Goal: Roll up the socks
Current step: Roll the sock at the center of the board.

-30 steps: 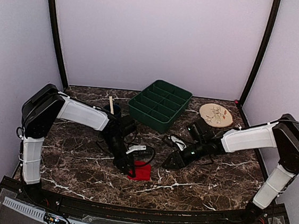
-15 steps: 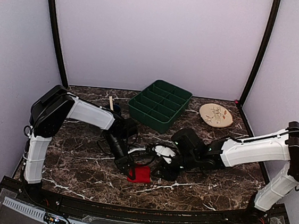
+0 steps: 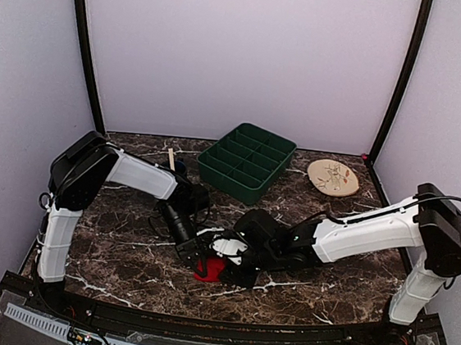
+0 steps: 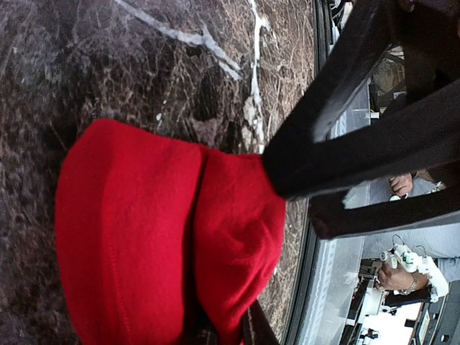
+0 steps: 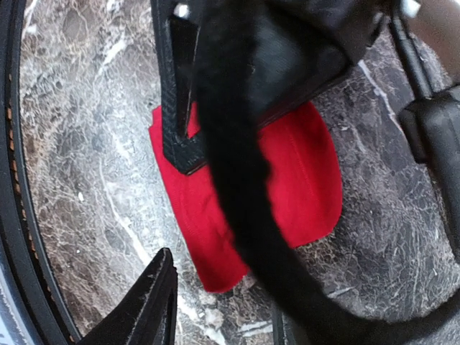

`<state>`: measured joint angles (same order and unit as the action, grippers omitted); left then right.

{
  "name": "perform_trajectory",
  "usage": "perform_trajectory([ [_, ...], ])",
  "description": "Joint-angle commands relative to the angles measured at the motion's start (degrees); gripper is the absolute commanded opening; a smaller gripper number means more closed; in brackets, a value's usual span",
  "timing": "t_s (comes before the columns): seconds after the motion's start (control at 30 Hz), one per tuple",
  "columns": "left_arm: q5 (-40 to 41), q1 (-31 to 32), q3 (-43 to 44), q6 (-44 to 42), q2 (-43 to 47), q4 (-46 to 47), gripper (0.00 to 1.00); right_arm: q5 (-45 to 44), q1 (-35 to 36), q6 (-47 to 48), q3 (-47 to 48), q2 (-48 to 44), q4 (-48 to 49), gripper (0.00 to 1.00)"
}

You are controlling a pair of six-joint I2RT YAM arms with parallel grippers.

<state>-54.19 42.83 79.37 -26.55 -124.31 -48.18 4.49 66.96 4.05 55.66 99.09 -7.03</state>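
The red sock (image 3: 216,271) lies folded on the marble table near the front centre. It fills the left wrist view (image 4: 144,230) and shows in the right wrist view (image 5: 302,180). Its white patches do not show. My left gripper (image 3: 200,261) is shut on the sock's folded end (image 4: 223,334); one of its fingers (image 5: 176,108) lies on the sock. My right gripper (image 3: 234,267) hovers close over the sock's right side, open and empty (image 5: 215,309), its jaws either side of the sock's near edge. A black cable (image 5: 244,187) crosses that view. The teal sock is hidden.
A green compartment tray (image 3: 246,162) stands at the back centre. A round wooden plate (image 3: 333,177) lies at the back right. A dark cup with a stick (image 3: 175,167) stands behind the left arm. The table's front rail (image 5: 14,180) is close.
My right arm has swung left across the table and now sits beside the left gripper over the red sock. The left gripper has stayed at the sock.
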Motion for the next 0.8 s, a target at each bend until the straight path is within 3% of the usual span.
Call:
perform_trajectory([
  [0.0,-1.5,-0.5,0.7,-1.0,-0.5,-2.8,0.02,-2.2,1.1,2.9,2.7,2.2,-0.6,0.41],
  [0.53,-3.5,-1.4,0.8,-2.2,-1.2,-3.2,0.03,-1.7,1.3,6.9,5.4,7.5,-2.7,0.41],
  [0.63,-3.6,-1.5,0.8,-2.3,-1.3,-3.2,0.03,-1.5,1.2,7.3,6.0,8.4,-3.1,0.34],
  [0.77,-3.5,-1.5,0.7,-2.3,-1.3,-3.2,0.04,-0.2,0.8,7.5,6.6,8.7,-3.5,0.15],
])
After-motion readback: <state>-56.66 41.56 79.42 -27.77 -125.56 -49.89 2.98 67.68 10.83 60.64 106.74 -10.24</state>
